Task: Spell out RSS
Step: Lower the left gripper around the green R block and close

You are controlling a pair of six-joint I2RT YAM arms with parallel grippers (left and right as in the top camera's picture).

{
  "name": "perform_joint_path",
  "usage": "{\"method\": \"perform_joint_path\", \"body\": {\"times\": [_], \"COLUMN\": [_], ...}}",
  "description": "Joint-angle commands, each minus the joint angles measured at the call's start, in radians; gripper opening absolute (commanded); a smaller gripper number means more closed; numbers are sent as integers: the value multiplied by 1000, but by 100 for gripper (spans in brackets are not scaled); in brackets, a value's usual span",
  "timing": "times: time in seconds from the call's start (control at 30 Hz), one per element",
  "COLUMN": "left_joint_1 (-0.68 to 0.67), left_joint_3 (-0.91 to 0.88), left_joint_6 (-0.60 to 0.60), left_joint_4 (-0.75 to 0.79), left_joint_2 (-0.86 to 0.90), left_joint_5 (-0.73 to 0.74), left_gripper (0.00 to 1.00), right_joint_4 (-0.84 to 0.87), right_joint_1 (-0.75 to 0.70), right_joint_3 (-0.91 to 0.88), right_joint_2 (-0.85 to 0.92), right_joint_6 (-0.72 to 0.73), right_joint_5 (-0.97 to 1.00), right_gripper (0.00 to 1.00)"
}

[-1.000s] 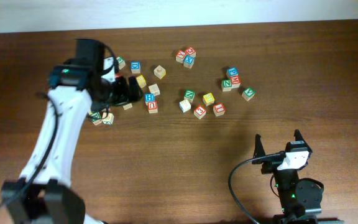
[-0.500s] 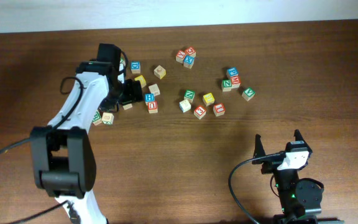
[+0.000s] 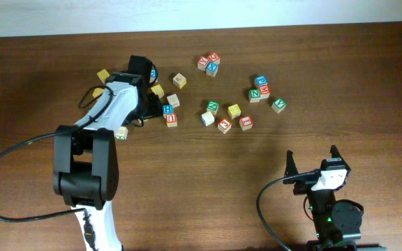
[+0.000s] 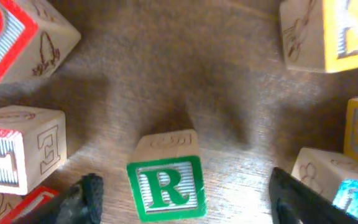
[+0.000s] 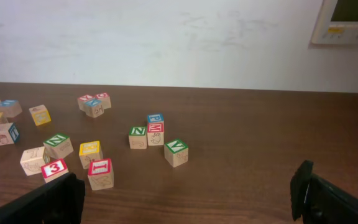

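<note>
While loose, 1 R cube

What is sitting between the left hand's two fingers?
The green R cube, resting on the wooden table with a gap to both fingers. The left wrist view shows it.

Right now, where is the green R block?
In the left wrist view, the green R block sits low in the middle, inside the open left gripper, with a red-faced block at the picture's left edge.
</note>
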Motion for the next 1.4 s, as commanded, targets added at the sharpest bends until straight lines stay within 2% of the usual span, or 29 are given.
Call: {"method": "perform_joint_path", "body": {"times": [0.0,0.23,0.4,0.5,0.7,0.97,1.07,1.37], "left_joint_1": [4,4,5,14,24,24,24,24], "left_joint_3": [4,3,2,2,-17,-19,-20,-22], "left_joint_6": [-5,-5,-5,-5,-5,21,21,21], "left_joint_4": [14,25,26,24,27,56,55,44], "left_joint_2": [8,8,8,8,8,8,8,11], "left_joint_5": [9,22,14,16,23,23,28,49], "left_gripper": [63,64,59,51,54,52,47,48], "right_joint_4": [-5,-5,-5,-5,-5,-5,-5,-5], "right_joint_1": [-6,-6,-6,-6,-6,-6,-6,-6], "right_joint_3": [-5,-5,-5,-5,-5,-5,-5,-5], "right_joint_2": [-8,-8,-8,-8,-8,-8,-8,-8], "right_joint_6": [11,11,11,11,11,11,11,11], "right_joint_5": [12,12,11,11,12,12,12,12], "right_gripper": [98,98,98,98,98,98,98,98]}}
